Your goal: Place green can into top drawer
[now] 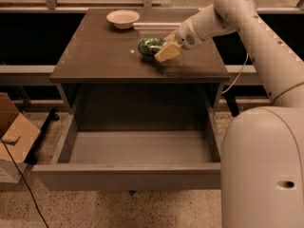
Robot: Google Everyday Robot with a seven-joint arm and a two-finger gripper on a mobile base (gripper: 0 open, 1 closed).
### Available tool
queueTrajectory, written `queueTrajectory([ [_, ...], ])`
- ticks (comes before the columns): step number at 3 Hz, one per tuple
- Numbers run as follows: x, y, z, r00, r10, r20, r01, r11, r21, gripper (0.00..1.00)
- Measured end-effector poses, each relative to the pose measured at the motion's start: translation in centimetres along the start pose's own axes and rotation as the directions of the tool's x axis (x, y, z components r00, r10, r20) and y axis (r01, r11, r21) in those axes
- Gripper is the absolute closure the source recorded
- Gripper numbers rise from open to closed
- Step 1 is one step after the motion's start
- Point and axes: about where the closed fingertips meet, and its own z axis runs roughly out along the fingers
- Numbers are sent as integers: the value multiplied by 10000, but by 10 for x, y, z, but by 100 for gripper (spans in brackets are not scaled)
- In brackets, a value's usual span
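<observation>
The green can (pixel 149 46) lies on its side on the cabinet's brown top, a little right of the middle. My gripper (pixel 165 50) is at the can's right end, low over the top and touching or nearly touching the can. Its tan tip covers part of the can. The top drawer (pixel 128 175) is pulled fully out below the cabinet top. It is a wide, shallow grey box, and nothing shows inside it.
A pale round bowl (pixel 123 18) stands at the back left of the cabinet top (pixel 95 61). My white arm and base (pixel 266 165) fill the right side. A cardboard box (pixel 12 137) and a cable lie on the floor at the left.
</observation>
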Motion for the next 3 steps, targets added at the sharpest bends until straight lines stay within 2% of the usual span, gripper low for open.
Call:
queueTrajectory([
  [1, 11, 18, -38, 9932, -915, -713, 931, 9955, 195, 100],
  [2, 38, 43, -71, 9807, -1429, -1338, 1473, 9888, 234, 100],
  [3, 69, 72, -100, 9695, -1655, -1806, 1705, 9853, 124, 100],
])
